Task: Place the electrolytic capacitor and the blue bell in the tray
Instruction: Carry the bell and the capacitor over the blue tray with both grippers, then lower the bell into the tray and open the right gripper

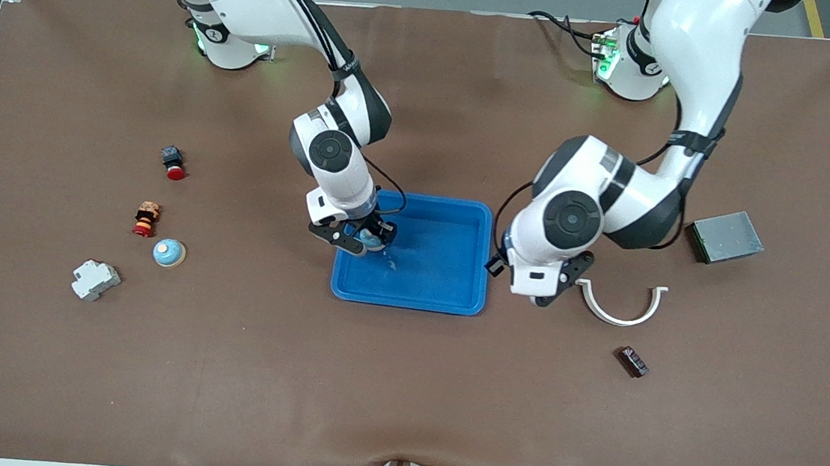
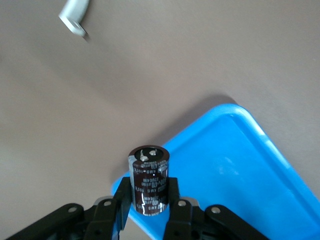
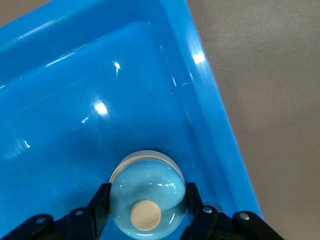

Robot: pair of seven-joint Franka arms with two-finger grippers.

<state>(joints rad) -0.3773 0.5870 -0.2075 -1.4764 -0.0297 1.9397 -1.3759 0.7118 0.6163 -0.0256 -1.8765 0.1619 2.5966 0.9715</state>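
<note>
The bright blue tray (image 1: 447, 296) lies mid-table. My right gripper (image 1: 365, 240) is down inside it, near the rim toward the right arm's end, shut on a blue bell (image 1: 370, 239). The right wrist view shows the fingers (image 3: 99, 202) clamping the glossy light-blue dome (image 3: 146, 192) with its tan button, low over the tray floor (image 3: 100, 75); whether it touches is unclear. My left gripper (image 1: 558, 292) hangs by the tray's rim toward the left arm's end. It is shut on a dark brown electrolytic capacitor (image 2: 148, 180), held upright over the tray's corner (image 2: 235, 170).
A second blue bell (image 1: 169, 253) sits toward the right arm's end, with a red-capped button (image 1: 173, 161), an orange-red part (image 1: 146, 218) and a white block (image 1: 94, 279). Toward the left arm's end lie a white curved strip (image 1: 619, 307), a grey metal box (image 1: 726, 236) and a small dark component (image 1: 632, 361).
</note>
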